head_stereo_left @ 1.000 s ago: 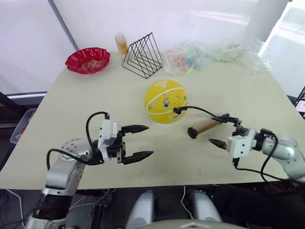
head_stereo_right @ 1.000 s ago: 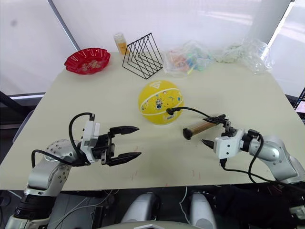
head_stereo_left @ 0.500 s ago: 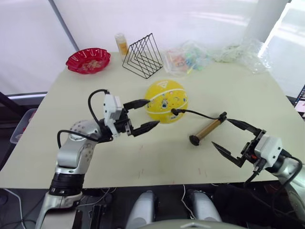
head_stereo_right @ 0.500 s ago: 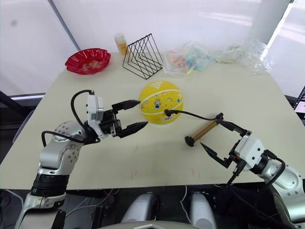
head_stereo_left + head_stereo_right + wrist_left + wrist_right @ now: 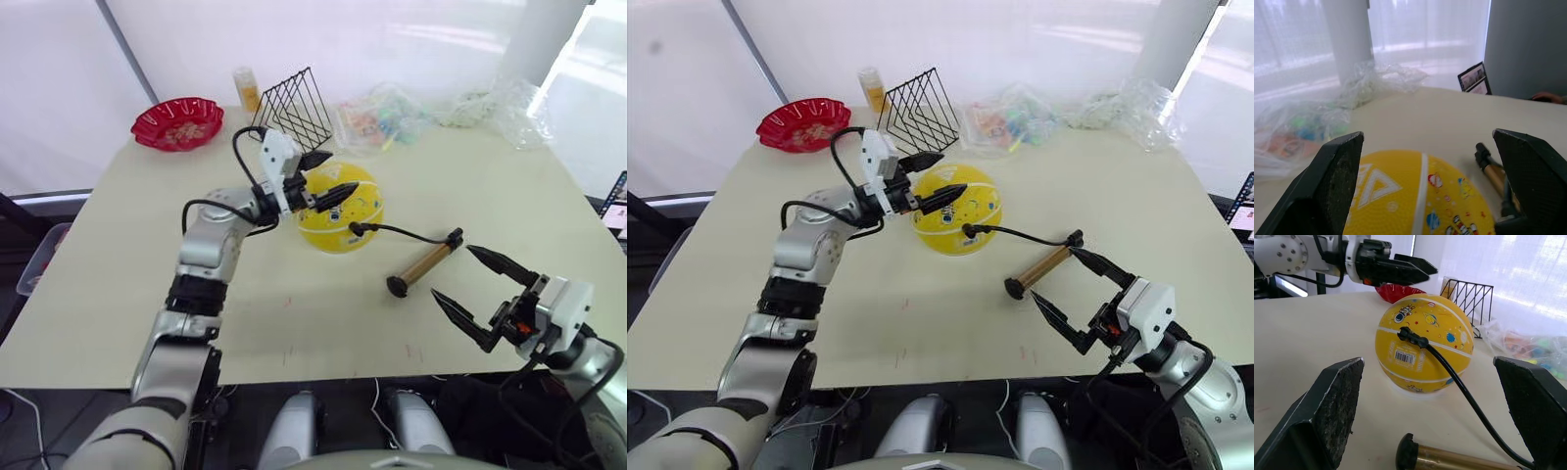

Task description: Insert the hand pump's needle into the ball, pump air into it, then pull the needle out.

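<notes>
Nearest, at about 4 o'clock in the head views, the right tool (image 5: pixel 482 287) hangs at the near right edge of the bench (image 5: pixel 118 264) with its two black fingers spread wide and nothing between them. Its tips point toward 10 o'clock, at the hand pump (image 5: pixel 424 262), which lies flat on the bench just beyond them, apart from both fingers. The pump's brass barrel runs from 7 to 1 o'clock, one black end cap toward the near edge and the other black end toward the far right.

From the pump's far end the thin black hose (image 5: pixel 402 233) arcs to 9 o'clock and meets the ball (image 5: pixel 341 211); its small black fitting (image 5: pixel 1409 337) sits against the yellow skin, and the needle itself is too thin to make out. The ball rests near the bench's centre.

The left tool (image 5: pixel 323 176) reaches over the ball's top at 10 o'clock, fingers wide apart and straddling the crown without a clear touch.

Bare bench lies open at 7 to 9 o'clock. Further back stand a wire rack (image 5: pixel 294 114), a red bowl (image 5: pixel 178 122), a small bottle (image 5: pixel 246 90) and crumpled plastic bags (image 5: pixel 392 116) along the far edge.
</notes>
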You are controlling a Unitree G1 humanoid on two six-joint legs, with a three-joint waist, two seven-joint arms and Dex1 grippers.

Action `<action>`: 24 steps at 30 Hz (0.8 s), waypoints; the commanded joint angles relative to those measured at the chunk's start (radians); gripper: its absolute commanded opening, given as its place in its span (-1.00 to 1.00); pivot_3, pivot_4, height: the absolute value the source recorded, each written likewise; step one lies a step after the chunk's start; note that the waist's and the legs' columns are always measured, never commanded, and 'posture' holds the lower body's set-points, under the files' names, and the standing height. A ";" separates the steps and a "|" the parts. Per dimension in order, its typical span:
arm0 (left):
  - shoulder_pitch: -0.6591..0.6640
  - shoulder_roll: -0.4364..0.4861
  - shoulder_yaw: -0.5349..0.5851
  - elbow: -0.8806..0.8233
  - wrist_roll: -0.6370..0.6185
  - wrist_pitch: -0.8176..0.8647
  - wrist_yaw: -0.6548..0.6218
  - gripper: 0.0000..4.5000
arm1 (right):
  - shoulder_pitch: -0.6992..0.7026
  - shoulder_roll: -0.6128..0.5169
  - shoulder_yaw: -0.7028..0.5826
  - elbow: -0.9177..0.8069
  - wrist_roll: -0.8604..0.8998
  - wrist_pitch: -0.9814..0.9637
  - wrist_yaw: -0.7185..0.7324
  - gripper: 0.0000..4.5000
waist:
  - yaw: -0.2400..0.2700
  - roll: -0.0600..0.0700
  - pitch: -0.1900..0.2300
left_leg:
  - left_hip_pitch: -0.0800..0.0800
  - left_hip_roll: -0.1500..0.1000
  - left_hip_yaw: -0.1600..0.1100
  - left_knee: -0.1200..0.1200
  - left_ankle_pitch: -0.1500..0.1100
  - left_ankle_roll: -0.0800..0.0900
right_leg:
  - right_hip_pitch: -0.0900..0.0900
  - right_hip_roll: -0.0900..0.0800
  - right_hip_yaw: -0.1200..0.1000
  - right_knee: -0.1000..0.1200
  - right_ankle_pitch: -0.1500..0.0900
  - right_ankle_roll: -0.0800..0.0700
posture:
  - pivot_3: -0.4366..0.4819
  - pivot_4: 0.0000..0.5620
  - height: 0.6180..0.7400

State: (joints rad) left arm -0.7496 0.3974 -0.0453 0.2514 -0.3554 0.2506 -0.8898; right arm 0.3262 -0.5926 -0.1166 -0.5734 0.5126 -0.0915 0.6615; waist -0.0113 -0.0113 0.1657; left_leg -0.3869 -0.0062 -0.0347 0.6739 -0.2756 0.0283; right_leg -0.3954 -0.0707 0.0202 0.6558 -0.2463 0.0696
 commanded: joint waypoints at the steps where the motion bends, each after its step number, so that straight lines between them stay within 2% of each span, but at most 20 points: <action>1: -0.113 -0.032 -0.034 0.134 0.095 -0.049 0.045 1.00 | 0.011 0.000 -0.008 -0.070 -0.026 0.024 -0.010 0.97 | 0.004 -0.001 0.000 | 0.000 0.000 0.000 0.000 0.000 0.000 | 0.000 0.000 0.000 0.000 0.000 0.000 | -0.05 -0.47 0.95; 7: -0.134 -0.071 -0.066 0.217 0.166 -0.045 0.073 1.00 | -0.043 0.001 0.016 -0.099 -0.081 0.118 -0.049 0.97 | -0.002 -0.002 0.001 | -0.001 -0.001 0.000 0.001 0.000 0.000 | 0.000 0.000 0.001 0.001 0.000 0.000 | -0.05 -0.47 0.95; 13: -0.116 -0.092 -0.073 0.243 0.214 -0.007 0.122 1.00 | -0.200 -0.011 0.068 -0.114 -0.140 0.270 -0.104 0.97 | 0.006 -0.002 0.000 | 0.001 -0.001 0.000 0.002 0.001 -0.001 | 0.001 0.000 0.000 0.003 0.000 0.000 | -0.05 -0.47 0.95; 15: -0.112 -0.103 -0.074 0.257 0.220 0.005 0.137 1.00 | -0.264 -0.008 0.108 -0.095 -0.155 0.360 -0.128 0.97 | 0.004 -0.002 0.000 | 0.002 -0.001 0.000 0.002 0.001 -0.001 | 0.002 0.000 0.000 0.002 0.000 0.000 | -0.05 -0.47 0.95; 18: -0.107 -0.126 -0.074 0.269 0.225 0.018 0.159 1.00 | -0.374 -0.013 0.191 -0.039 -0.264 0.409 -0.142 0.97 | 0.005 -0.002 0.000 | 0.003 -0.001 0.000 0.003 0.001 -0.001 | 0.003 0.000 0.001 0.003 0.000 0.000 | -0.05 -0.47 0.95; 24: -0.105 -0.163 -0.057 0.272 0.226 0.034 0.202 1.00 | -0.546 0.020 0.295 0.039 -0.339 0.504 -0.134 0.97 | 0.015 -0.002 0.000 | 0.003 -0.001 -0.001 0.006 0.001 -0.001 | 0.004 0.000 0.000 0.004 0.000 0.001 | -0.05 -0.47 0.95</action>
State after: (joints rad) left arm -0.8805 0.2486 -0.0859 0.4843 -0.1493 0.2518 -0.7056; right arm -0.1988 -0.5770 0.1672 -0.5271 0.1864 0.3846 0.5245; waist 0.0032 -0.0134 0.1655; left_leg -0.3839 -0.0072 -0.0359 0.6800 -0.2749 0.0276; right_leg -0.3910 -0.0711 0.0196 0.6598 -0.2461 0.0701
